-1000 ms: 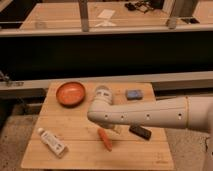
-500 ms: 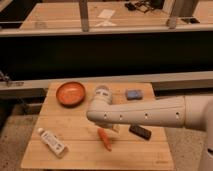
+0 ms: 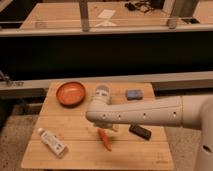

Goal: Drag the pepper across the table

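Camera view: the pepper was found lying on the surface, near the middle of its front edge, pointed end toward the front. The tool was located at the pepper's upper end, largely hidden beneath the arm, its jaws standing apart; contact could not be confirmed. A black block was noted just to the right.

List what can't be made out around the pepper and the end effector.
- The end effector, just above the pepper: camera view, mostly hidden under the arm. Contact with the pepper is unclear.
- Upper end of the pepper: covered by the end effector.
- The white tube: label too small to read.
- Base of the arm: cut off by the right edge.
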Tool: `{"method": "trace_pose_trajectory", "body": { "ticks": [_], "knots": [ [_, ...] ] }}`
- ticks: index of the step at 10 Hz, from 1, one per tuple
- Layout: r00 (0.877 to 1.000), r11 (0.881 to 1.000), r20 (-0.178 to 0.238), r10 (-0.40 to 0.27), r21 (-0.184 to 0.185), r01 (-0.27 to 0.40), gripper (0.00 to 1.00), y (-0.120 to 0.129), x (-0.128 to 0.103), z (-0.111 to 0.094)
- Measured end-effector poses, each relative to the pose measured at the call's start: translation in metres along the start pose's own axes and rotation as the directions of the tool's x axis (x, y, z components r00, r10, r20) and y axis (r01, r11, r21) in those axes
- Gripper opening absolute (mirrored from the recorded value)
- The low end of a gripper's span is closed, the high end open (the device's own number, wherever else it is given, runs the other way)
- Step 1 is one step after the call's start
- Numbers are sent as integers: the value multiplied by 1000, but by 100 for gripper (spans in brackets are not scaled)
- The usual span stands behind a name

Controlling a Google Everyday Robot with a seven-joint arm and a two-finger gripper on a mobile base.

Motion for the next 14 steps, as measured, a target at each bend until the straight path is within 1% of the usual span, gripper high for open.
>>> {"method": "trace_pose_trajectory", "body": {
  "ticks": [2, 5, 7, 8, 9, 14],
  "knots": [
    [1000, 1000, 4, -23, -2, 23, 72, -2, -1, 2],
    [996, 996, 16, -84, -13, 84, 72, -7, -5, 9],
    [992, 993, 26, -120, -19, 120, 72, -10, -7, 14],
    [991, 991, 30, -132, -22, 133, 71, -12, -8, 17],
    [988, 988, 36, -151, -27, 152, 66, -15, -10, 22],
    [976, 977, 59, -207, -42, 210, 65, -21, -15, 41]
  ]
}}
